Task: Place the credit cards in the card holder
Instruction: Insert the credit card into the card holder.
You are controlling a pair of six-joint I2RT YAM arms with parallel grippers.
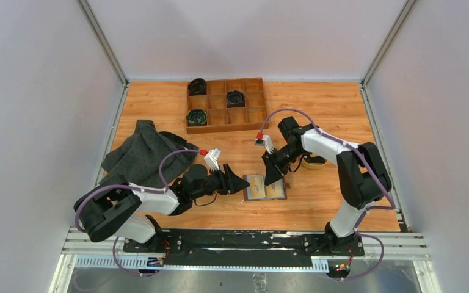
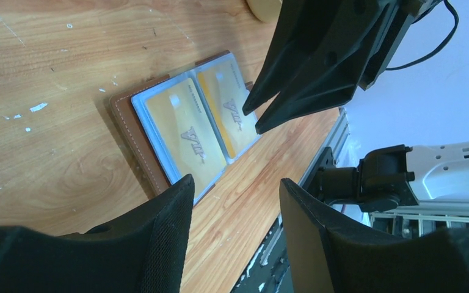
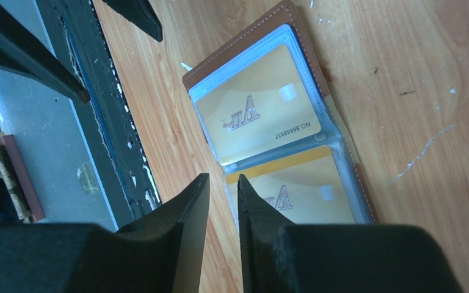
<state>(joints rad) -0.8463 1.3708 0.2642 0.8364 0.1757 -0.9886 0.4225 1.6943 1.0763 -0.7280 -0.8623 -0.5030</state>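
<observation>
The brown leather card holder [image 1: 284,194] lies open and flat on the wooden table near its front edge. Its clear sleeves hold two yellow-gold credit cards, one [image 3: 256,119] in one leaf and the other [image 3: 299,189] in the leaf beside it. In the left wrist view these cards [image 2: 186,137] [image 2: 226,107] lie side by side inside the leather border [image 2: 124,122]. My left gripper [image 2: 235,183] hovers open at the holder's left edge, nothing between its fingers. My right gripper [image 3: 223,178] hangs over the middle of the holder, jaws only narrowly apart with bare wood showing between them.
A wooden compartment tray [image 1: 226,105] with dark coiled items stands at the back. A dark cloth [image 1: 143,155] lies at the left. A tan dish [image 1: 313,162] sits behind the right arm. The black rail [image 3: 79,79] runs just past the table's front edge.
</observation>
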